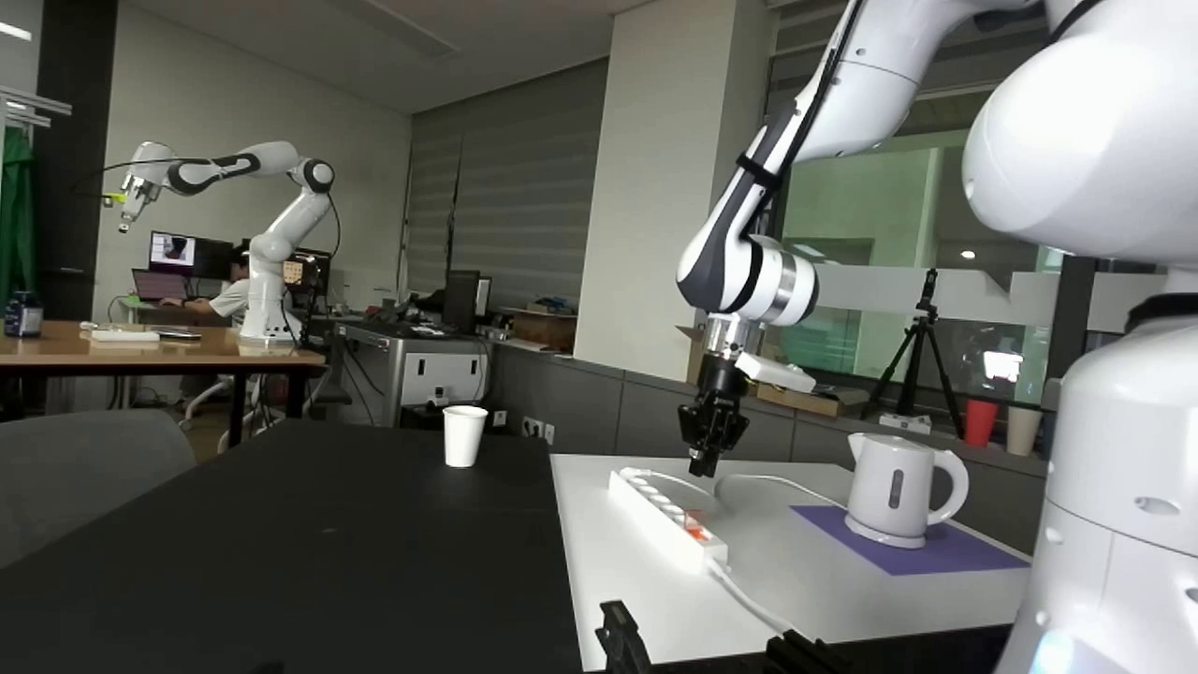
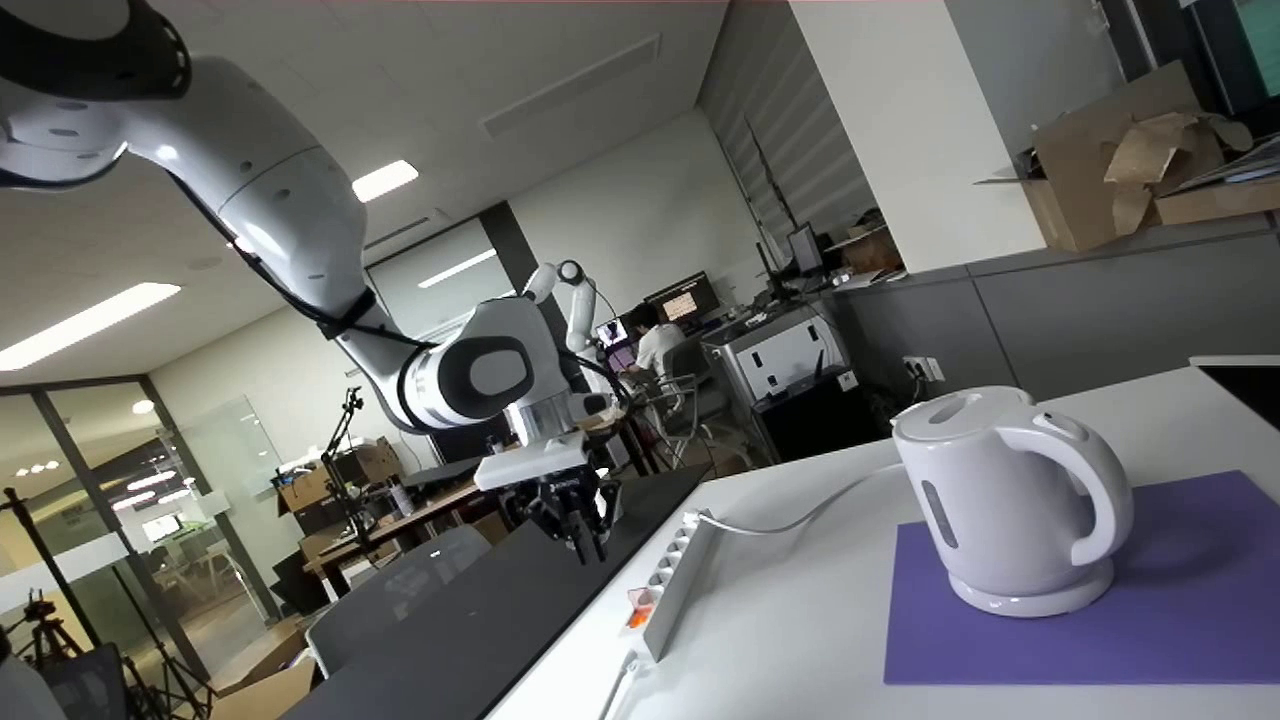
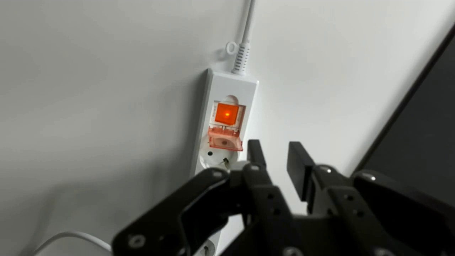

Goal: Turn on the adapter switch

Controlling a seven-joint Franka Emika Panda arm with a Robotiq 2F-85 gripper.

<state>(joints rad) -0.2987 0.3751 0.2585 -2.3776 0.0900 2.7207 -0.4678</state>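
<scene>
The adapter, a long white power strip (image 1: 660, 535), lies on the white table; it also shows in an exterior view (image 2: 680, 590) and in the wrist view (image 3: 234, 85). At its cord end is the orange-red switch (image 3: 226, 113), with a bright spot in its middle. The switch also shows in both exterior views (image 1: 695, 527) (image 2: 641, 612). A clear reddish cover (image 3: 225, 138) stands flipped open beside it, over the nearest socket. My gripper (image 3: 274, 145) is open and empty, pointing down above the strip, apart from it. It shows in both exterior views (image 1: 704, 461) (image 2: 588, 545).
A white kettle (image 1: 889, 487) stands on a purple mat (image 1: 955, 552), with its cord running to the strip's far end. A black table (image 1: 374, 543) adjoins the white table (image 2: 800, 600). A white paper cup (image 1: 463, 436) stands on the black table.
</scene>
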